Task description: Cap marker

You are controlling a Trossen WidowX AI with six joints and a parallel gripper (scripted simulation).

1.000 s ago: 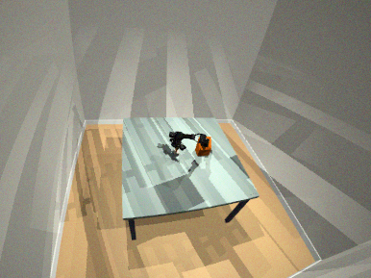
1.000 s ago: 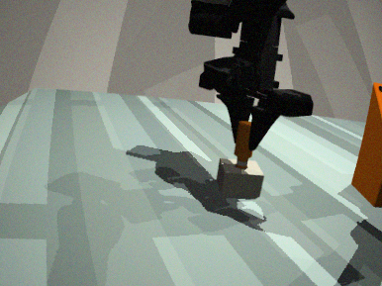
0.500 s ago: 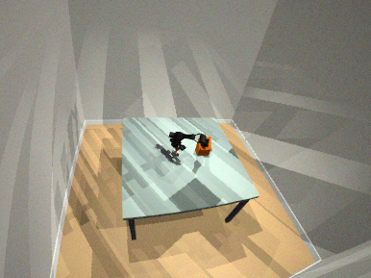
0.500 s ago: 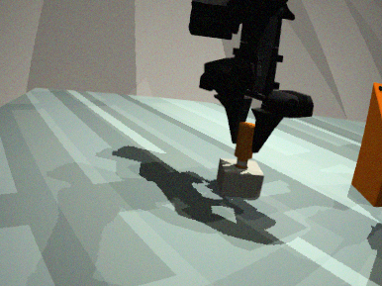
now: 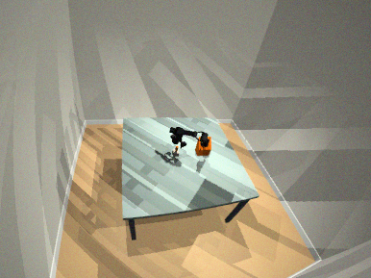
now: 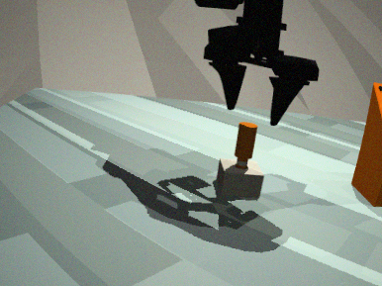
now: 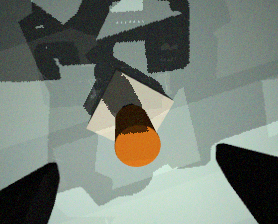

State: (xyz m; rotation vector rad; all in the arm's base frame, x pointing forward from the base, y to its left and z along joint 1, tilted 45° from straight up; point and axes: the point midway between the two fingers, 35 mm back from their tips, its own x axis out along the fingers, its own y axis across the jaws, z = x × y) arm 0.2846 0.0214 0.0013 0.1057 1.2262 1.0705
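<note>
The small orange cylindrical cap (image 6: 245, 141) sits on the marker, upright in the pale square holder block (image 6: 239, 178), only a short grey neck showing between them. The black parallel-jaw gripper (image 6: 253, 116) hangs just above the block, fingers spread wide, holding nothing. The cap looks light, rigid and smooth, likely slippery; any further grip belongs across its sides.

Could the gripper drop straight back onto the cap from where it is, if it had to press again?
Probably yes: the gripper hangs open directly above the cap, fingers apart, with nothing between them.
</note>
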